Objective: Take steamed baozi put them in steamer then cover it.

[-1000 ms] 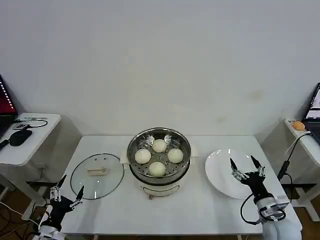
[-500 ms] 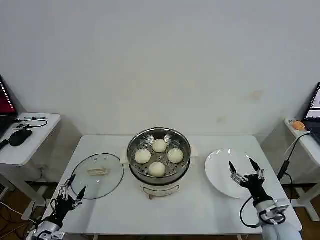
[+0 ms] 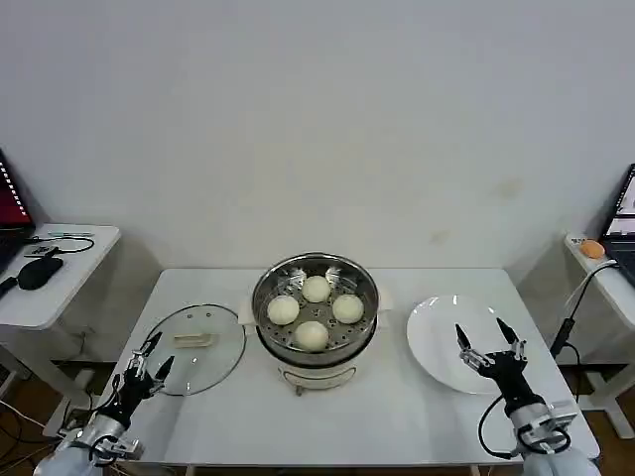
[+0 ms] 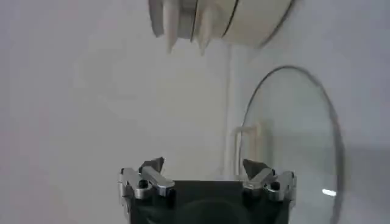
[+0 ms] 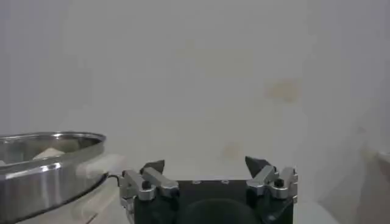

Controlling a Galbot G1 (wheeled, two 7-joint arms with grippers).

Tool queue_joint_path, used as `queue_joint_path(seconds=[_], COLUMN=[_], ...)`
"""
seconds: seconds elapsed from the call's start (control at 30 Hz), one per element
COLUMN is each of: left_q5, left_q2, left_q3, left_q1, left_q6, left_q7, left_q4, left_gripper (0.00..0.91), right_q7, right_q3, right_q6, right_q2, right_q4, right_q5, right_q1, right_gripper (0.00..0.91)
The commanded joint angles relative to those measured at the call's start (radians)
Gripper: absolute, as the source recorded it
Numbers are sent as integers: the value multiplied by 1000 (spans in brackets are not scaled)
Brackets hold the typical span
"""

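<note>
Several cream-white steamed baozi (image 3: 312, 335) lie on the perforated tray inside the shiny steamer (image 3: 264, 281) at the table's middle. The cover (image 3: 193, 347), a clear glass lid with a cream handle, lies flat on the table left of the steamer. My left gripper (image 3: 157, 355) is open at the lid's near-left edge, holding nothing. In the left wrist view the gripper (image 4: 204, 165) faces the cover (image 4: 292, 140) and the steamer's base (image 4: 219, 21). My right gripper (image 3: 488, 342) is open over the near part of the white plate; its wrist view shows the gripper (image 5: 204, 164) and the steamer (image 5: 42, 164) off to one side.
An empty white plate (image 3: 437, 327) sits right of the steamer. Side tables with a laptop and mouse (image 3: 40, 270) stand at the left, and another desk (image 3: 600, 260) at the right. A bare wall rises behind the table.
My left gripper has come down from the table's front-left corner to the lid's near edge. My right gripper has dropped back slightly toward the front, still open.
</note>
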Motion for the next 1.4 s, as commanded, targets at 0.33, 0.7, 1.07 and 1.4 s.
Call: queue_joint_path(seconds=[0.33, 0.7, 1.07, 1.4], left_q5=[71, 83, 82, 82], left_q2=[-18, -34, -43, -45], left_q3=[95, 111, 133, 143], left_q1=[-182, -205, -242, -263], left_q6=[-5, -3, 0, 8], left_q7=[-3, -8, -7, 0], left_q4=[200, 209, 234, 225], left_gripper=[907, 907, 907, 907], right_q7=[-8, -14, -19, -24], right_q3=[9, 6, 7, 4], right_q6=[13, 22, 31, 42], right_q2=[-1, 1, 2, 5], right_q4=[-7, -15, -17, -30], right_q5=[-1, -14, -21, -33], right_q1=[-16, -26, -40, -44], right_gripper=[907, 907, 907, 907])
